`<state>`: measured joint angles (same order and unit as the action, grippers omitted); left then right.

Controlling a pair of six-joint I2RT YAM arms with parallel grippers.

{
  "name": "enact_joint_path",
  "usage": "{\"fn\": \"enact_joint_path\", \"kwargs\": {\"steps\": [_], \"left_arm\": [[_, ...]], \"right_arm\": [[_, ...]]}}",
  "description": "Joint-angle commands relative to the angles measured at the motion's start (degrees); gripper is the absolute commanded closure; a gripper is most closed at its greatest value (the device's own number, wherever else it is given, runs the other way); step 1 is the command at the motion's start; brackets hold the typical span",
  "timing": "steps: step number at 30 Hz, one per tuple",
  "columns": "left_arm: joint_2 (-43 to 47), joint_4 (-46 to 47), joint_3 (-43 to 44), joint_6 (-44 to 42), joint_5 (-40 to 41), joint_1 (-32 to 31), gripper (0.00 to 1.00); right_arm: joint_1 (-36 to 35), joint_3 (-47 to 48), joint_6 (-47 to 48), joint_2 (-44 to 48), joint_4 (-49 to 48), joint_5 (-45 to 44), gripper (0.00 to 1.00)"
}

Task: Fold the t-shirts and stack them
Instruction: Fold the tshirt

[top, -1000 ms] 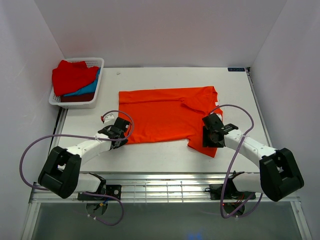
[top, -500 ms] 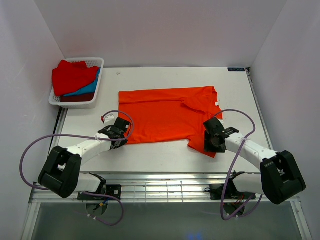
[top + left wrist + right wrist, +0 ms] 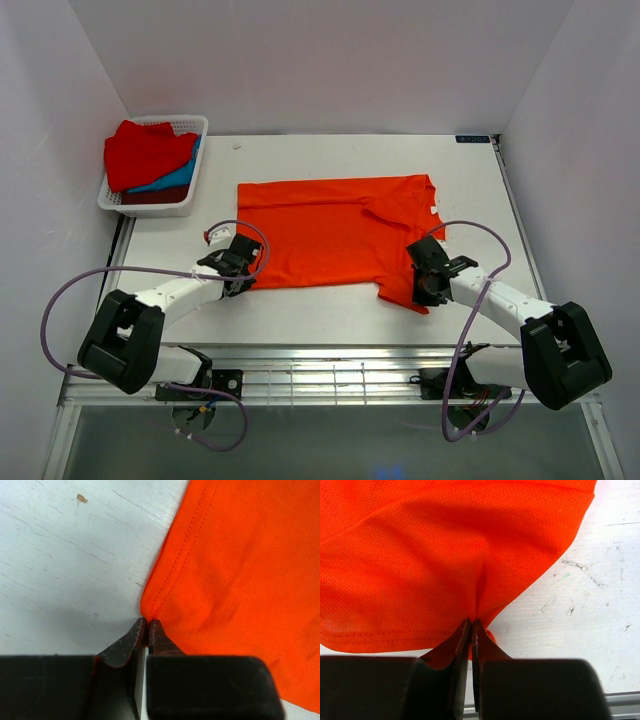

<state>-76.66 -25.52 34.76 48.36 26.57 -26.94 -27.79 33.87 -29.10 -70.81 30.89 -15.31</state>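
Observation:
A bright orange-red t-shirt [image 3: 335,230] lies spread flat on the white table, lengthwise left to right. My left gripper [image 3: 243,272] is at its near-left corner, jaws pinched together on the hem corner [image 3: 148,615]. At the near-right sleeve, my right gripper [image 3: 427,285] is shut on a puckered fold of the orange cloth [image 3: 475,611]. More t-shirts, red [image 3: 147,152] on top with blue [image 3: 178,178] and dark maroon [image 3: 155,197] below, sit piled in the basket at the far left.
A white lattice basket [image 3: 190,127] holds the other shirts at the table's far-left corner. White walls enclose the table on three sides. A metal rail [image 3: 330,375] runs along the near edge between the arm bases. Purple cables loop off both arms.
Both grippers have closed on the orange-red shirt's near edge. The right gripper also slid a little toward the near edge onto the sleeve. The shirt lies as before.

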Motion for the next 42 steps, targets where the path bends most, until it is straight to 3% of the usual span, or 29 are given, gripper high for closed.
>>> {"fn": "enact_joint_path", "kwargs": {"steps": [1, 7, 16, 24, 42], "left_arm": [[-0.7, -0.2, 1.5, -0.5, 0.1, -0.3, 0.88], [-1.8, -0.1, 2.6, -1.1, 0.4, -0.3, 0.99], [-1.7, -2.2, 8.8, -3.2, 0.5, -0.3, 1.00], [-4.8, -3.9, 19.6, -6.4, 1.6, 1.1, 1.00], [-17.2, -0.9, 30.2, -10.7, -2.5, 7.7, 1.00]], "right_arm": [[-0.5, -1.6, -0.7, -0.1, 1.9, 0.7, 0.92], [-0.6, 0.3, -0.8, 1.8, 3.8, 0.1, 0.92], [-0.6, 10.1, 1.2, 1.1, 7.4, -3.7, 0.91], [0.2, 21.3, 5.4, -8.2, 7.2, -7.1, 0.89], [8.5, 45.2, 15.8, -29.5, 6.6, -5.3, 0.91]]}}
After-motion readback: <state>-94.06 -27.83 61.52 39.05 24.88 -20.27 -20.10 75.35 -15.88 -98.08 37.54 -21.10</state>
